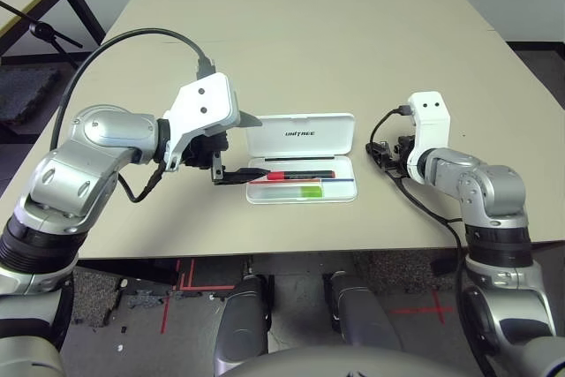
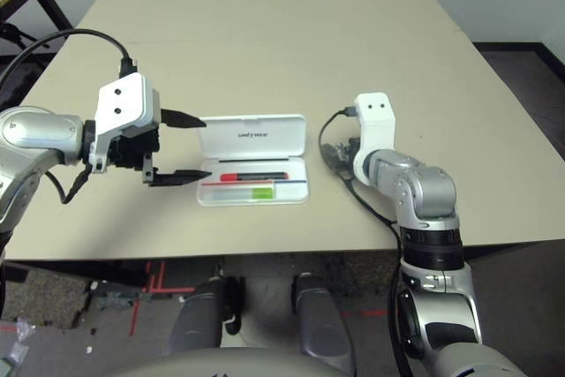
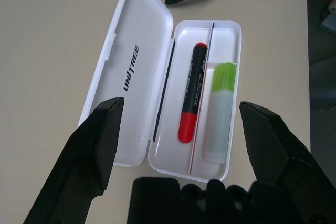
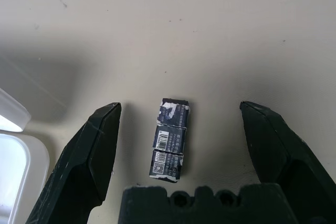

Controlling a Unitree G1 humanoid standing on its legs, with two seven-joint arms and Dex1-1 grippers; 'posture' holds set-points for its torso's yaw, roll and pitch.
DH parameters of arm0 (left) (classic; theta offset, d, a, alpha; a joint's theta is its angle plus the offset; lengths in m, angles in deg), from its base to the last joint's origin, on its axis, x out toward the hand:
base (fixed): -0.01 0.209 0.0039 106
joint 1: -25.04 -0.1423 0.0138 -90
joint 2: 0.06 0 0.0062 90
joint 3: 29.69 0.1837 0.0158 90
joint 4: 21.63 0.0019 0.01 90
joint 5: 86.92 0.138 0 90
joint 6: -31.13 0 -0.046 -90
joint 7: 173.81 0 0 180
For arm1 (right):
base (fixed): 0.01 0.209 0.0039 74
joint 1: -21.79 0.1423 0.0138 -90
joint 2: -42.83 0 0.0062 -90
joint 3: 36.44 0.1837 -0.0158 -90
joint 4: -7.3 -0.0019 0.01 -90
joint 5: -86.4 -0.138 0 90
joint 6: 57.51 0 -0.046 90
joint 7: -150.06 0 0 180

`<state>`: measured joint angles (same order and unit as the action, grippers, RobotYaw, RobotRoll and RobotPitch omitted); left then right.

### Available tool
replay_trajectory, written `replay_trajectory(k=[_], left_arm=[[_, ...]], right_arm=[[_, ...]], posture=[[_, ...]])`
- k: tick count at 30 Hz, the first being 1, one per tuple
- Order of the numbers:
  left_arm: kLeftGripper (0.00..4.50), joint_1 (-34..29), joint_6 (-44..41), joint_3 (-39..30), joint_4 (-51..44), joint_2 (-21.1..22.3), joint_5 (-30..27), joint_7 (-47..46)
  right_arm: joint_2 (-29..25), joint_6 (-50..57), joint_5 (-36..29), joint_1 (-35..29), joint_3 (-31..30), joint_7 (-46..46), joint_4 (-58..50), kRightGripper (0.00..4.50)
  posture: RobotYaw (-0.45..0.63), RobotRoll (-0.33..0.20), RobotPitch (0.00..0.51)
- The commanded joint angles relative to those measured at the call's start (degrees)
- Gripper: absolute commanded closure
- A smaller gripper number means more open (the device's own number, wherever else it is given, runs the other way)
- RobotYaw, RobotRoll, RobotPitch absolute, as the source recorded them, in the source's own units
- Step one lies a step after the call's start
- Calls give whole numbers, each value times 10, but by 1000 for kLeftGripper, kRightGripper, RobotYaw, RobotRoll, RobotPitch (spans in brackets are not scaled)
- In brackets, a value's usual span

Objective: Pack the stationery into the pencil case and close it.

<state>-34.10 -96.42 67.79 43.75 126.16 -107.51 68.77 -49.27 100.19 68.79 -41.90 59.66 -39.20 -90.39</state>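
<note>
Bare bench [image 1: 291, 50] is lying open beyond the pencil case [image 1: 302, 158]; the left pincer [image 1: 231, 147] is crowding its near-left corner (fingers spread), the right pincer [image 4: 178, 145] straddling a small dark piece [image 4: 169, 140].

We're looking at a robotics lab: a plain beige rectangular table [image 1: 291, 33], red tape marks [image 1: 181, 275] on grey floor.

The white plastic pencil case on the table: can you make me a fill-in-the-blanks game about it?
1. The lid of the white plastic pencil case is ____.
2. The red marker with a black middle lies ____ the case.
3. The small dark block lies on the ____, between the right gripper's open fingers.

Missing words: open; inside; table
</note>
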Motion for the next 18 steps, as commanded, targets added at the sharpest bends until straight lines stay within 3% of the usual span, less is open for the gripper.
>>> replay_trajectory(k=[1,11,12,18], left_arm=[[0,2,0,10,-7,0,4,-2],[0,2,-1,14,-8,-3,5,-2],[0,1,-1,14,-8,-3,5,-2],[0,1,-1,16,-8,-3,6,0]], right_arm=[[2,27,-2,-19,-13,-9,8,394],[-22,36,-4,-26,-18,-32,2,3988],[-27,34,-3,-26,-19,-36,2,4164],[-75,7,7,-30,-51,-73,5,4164]], posture=[[-89,0,130],[-94,0,135],[-94,0,135],[-94,0,134]])
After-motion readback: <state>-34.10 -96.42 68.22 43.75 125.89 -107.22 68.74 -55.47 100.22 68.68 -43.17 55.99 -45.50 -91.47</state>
